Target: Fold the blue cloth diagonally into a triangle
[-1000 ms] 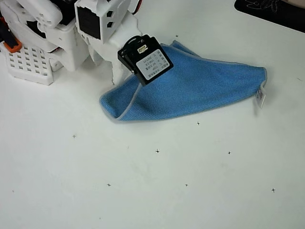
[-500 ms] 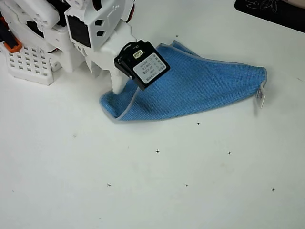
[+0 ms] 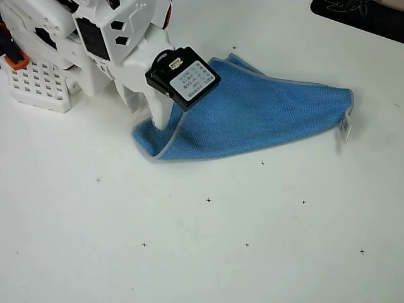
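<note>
The blue cloth lies on the white table, folded over on itself into a rough triangle that tapers to the right. Its grey border runs along the edges, and a small white tag sticks out at the right tip. My white gripper hangs over the cloth's left end, with its black motor block above the upper left edge. One white finger points down at the cloth's left fold, the other stands apart to the left. The gripper is open and holds nothing.
The arm's white base with a perforated block and an orange part fills the top left. A black object lies at the top right edge. Small cross marks dot the table in front of the cloth.
The gripper and its motor block have shifted a little left and down, away from the cloth's middle. The cloth has stayed where it lay.
</note>
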`<state>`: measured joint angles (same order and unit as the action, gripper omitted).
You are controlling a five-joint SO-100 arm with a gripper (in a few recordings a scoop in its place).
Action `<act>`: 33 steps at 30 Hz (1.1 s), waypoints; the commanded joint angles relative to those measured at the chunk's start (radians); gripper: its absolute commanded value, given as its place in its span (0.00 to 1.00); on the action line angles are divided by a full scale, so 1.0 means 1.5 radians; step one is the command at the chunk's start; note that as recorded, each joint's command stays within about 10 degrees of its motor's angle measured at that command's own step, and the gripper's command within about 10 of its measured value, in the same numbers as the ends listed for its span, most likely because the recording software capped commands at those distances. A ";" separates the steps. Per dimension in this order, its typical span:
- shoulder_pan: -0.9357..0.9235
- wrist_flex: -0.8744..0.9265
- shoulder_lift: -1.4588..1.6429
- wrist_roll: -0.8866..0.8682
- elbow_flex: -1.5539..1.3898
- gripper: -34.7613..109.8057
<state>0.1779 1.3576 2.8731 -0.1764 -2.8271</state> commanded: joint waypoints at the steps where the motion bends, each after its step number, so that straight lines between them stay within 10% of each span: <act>1: 0.002 0.021 0.006 0.004 -0.009 0.45; 33: -0.033 0.022 0.049 0.054 -0.036 0.45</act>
<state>0.1243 1.3591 2.9207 -0.0982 -2.8624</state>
